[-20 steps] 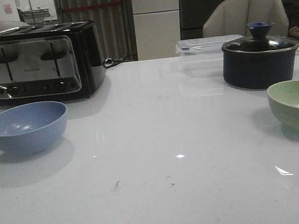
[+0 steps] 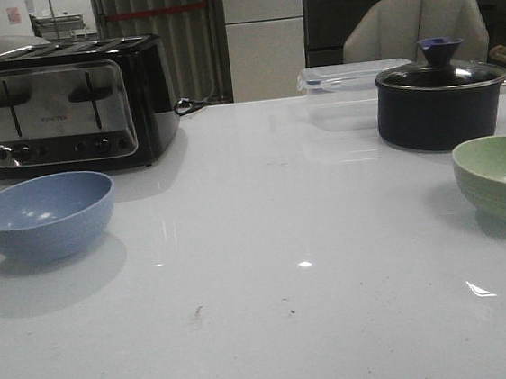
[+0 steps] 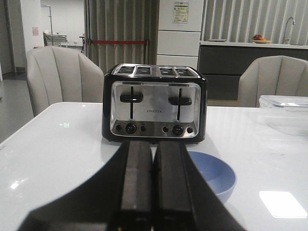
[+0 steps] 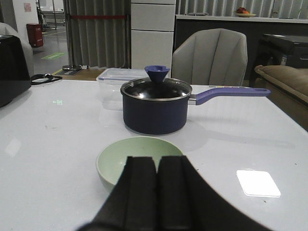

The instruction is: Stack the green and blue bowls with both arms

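Observation:
The dusty blue bowl (image 2: 45,214) stands upright on the white table at the left, in front of the toaster. The pale green bowl (image 2: 503,178) stands upright at the right edge, in front of the dark pot. Neither arm shows in the front view. In the left wrist view my left gripper (image 3: 153,147) is shut and empty, above the table, with the blue bowl (image 3: 214,176) just beyond and beside it. In the right wrist view my right gripper (image 4: 157,161) is shut and empty, with the green bowl (image 4: 129,155) just beyond its tips.
A black and silver toaster (image 2: 68,105) stands at the back left. A dark lidded pot (image 2: 439,103) with a purple handle and a clear lidded container (image 2: 342,90) stand at the back right. Grey chairs stand behind the table.

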`<state>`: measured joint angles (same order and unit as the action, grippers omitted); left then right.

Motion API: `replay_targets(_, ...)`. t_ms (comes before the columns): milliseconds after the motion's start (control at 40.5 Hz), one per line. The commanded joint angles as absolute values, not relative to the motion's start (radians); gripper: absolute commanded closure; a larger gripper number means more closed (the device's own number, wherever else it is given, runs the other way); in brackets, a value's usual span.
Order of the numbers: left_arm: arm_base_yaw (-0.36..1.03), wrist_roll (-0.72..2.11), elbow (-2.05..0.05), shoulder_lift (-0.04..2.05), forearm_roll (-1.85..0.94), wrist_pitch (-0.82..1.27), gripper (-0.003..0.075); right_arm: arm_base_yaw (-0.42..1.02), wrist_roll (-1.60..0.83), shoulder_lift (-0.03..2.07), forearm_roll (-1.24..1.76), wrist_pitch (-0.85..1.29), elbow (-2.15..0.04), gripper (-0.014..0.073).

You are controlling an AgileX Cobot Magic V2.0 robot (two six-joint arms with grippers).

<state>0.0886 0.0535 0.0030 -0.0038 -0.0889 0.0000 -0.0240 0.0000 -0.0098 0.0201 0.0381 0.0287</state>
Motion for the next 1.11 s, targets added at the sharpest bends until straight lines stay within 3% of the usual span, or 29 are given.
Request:
replay_targets(0, 0.087, 0.053, 0.008, -0.024, -0.088, -0.085, 0.0627, -0.025, 0.000, -0.030, 0.021, -0.056, 0.025, 0.0541)
replay_targets(345, 0.087, 0.048, -0.001, -0.024, -0.090, -0.150, 0.0627, -0.026, 0.000, -0.030, 0.022, -0.099, -0.008, 0.0541)
replay_targets(567, 0.087, 0.048, -0.156, -0.020, -0.055, -0.141, 0.0627, -0.026, 0.000, -0.013, 0.022, 0.079, -0.224, 0.0541)
replay_targets(814, 0.087, 0.048, -0.432, 0.078, 0.000, 0.103, 0.0627, -0.026, 0.000, 0.154, 0.022, 0.312, -0.503, 0.0541)
replay_targets(1086, 0.087, 0.048, -0.663, 0.336, 0.000, 0.438, 0.0627, -0.026, 0.000, 0.400, 0.022, 0.545, -0.691, 0.0541)
